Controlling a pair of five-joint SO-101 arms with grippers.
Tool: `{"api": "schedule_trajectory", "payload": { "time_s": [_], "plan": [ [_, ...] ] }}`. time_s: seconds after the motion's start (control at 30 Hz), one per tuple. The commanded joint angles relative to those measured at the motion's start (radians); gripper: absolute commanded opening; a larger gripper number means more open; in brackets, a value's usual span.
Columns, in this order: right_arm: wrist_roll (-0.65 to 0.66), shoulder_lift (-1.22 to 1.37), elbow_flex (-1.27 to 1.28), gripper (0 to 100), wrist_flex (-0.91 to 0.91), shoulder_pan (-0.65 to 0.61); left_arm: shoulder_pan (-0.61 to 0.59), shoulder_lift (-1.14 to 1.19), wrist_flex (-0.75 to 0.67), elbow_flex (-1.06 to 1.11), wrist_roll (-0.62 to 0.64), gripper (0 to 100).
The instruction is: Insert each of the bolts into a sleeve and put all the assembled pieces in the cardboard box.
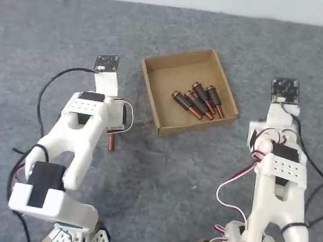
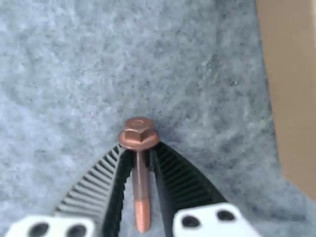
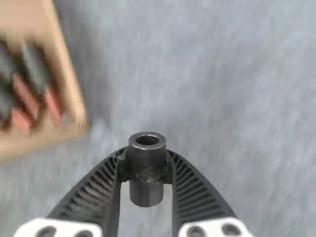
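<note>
While left pincer (image 2: pixel 140 147) clamps a copper bolt (image 2: pixel 140 139), right pincer (image 3: pixel 146 154) grips a blk sleeve (image 3: pixel 146 185).

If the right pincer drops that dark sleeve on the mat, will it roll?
The sleeve is a short round cylinder, so on its side it would probably roll, though the fuzzy mat should damp that. It looks rigid metal, likely heavy for its size.

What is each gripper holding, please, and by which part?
The left gripper clamps a copper bolt by its shank, below the head; the right gripper clamps a dark sleeve around its middle.
</note>
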Motion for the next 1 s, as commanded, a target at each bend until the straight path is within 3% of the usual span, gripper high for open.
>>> {"api": "schedule_trajectory", "payload": {
  "time_s": [0.0,0.2,0.5,0.97],
  "plan": [
    [0.020,-0.007,0.018,0.9,-0.243,0.005,-0.008,-0.068,-0.021,-0.007,-0.015,1],
    [0.020,-0.007,0.095,0.9,-0.552,0.005,-0.008,-0.066,-0.021,-0.007,-0.015,1],
    [0.014,0.119,0.133,0.9,-0.852,-0.091,-0.008,-0.066,-0.021,-0.007,-0.015,1],
    [0.011,0.542,0.135,0.9,-1.690,-0.266,-0.008,-0.066,-0.021,-0.007,-0.017,1]
  ]
}}
